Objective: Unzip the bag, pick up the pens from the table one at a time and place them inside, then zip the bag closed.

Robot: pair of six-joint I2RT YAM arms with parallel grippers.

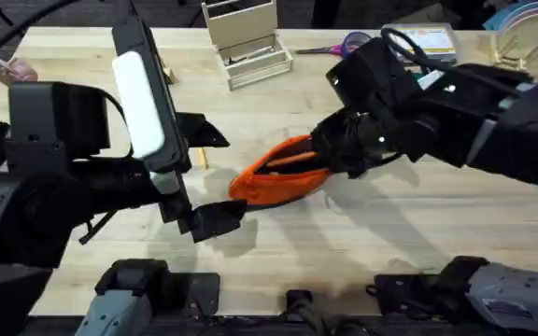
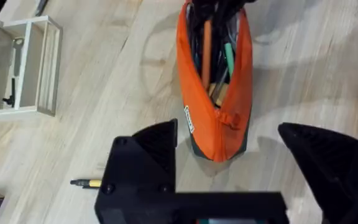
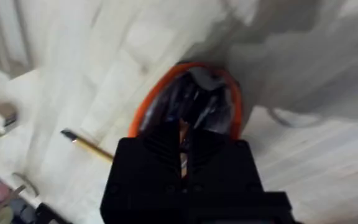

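Light wood-grain surface fills the scene, with the orange bag lying near its middle, unzipped and gaping. Seen from the left wrist, an orange pen stands inside it among darker contents. The right tool is pushed into the far-right end of the mouth; its wrist view shows its fingers close together over the opening. The left tool hovers just beside the bag's near-left end, its fingers spread wide and holding nothing. A yellowish-tan pen lies on the surface to the left of the bag, partly hidden under the left arm.

The bag looks soft and light, likely to slide or fold if pulled by one end only; the zip tab at its near-left end seems the best hold, with the other tool pinning the fabric. The loose pen is thin, stiff and may roll. A white rack and purple-handled scissors sit at the far edge, well apart, obstructing nothing
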